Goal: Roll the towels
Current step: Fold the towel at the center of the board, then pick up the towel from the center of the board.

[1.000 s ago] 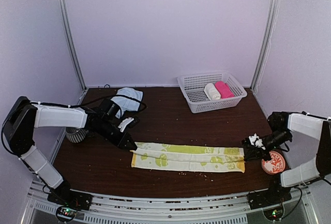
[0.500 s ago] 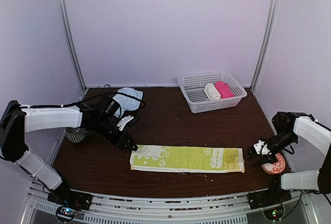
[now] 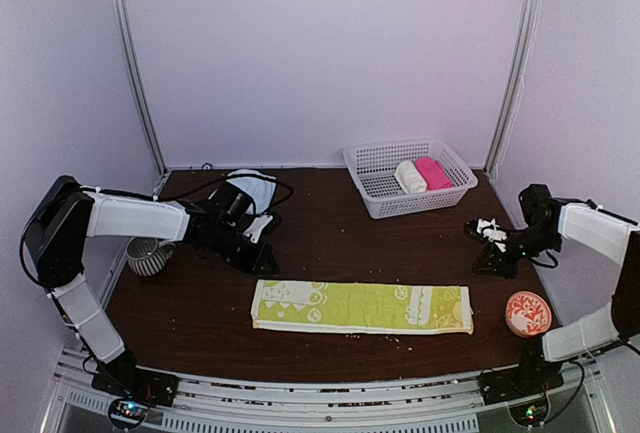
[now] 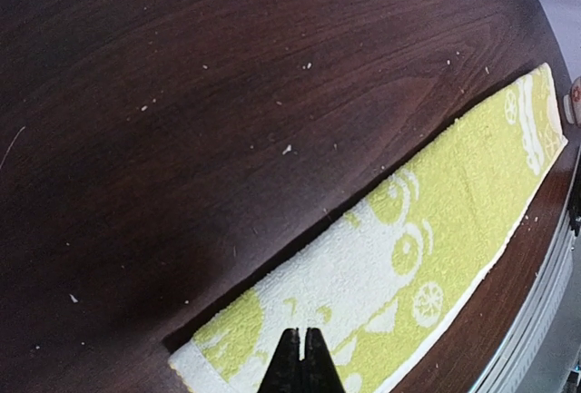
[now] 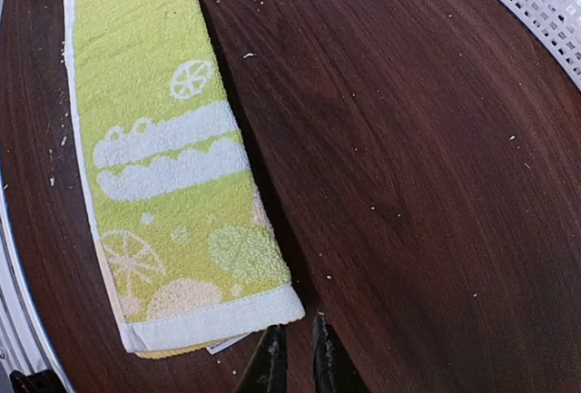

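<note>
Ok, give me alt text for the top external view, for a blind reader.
A yellow-green patterned towel lies flat as a long strip near the front of a table, with the left gripper and right gripper beyond either end, holding nothing. Behind sit a white basket with a cream roll and pink roll, and a crumpled pale blue towel.

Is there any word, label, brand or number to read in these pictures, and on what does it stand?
No text can be read anywhere.
The green towel shows only drawn shapes, no letters.
A white scrap under its end, perhaps a label, is mostly hidden.
</note>
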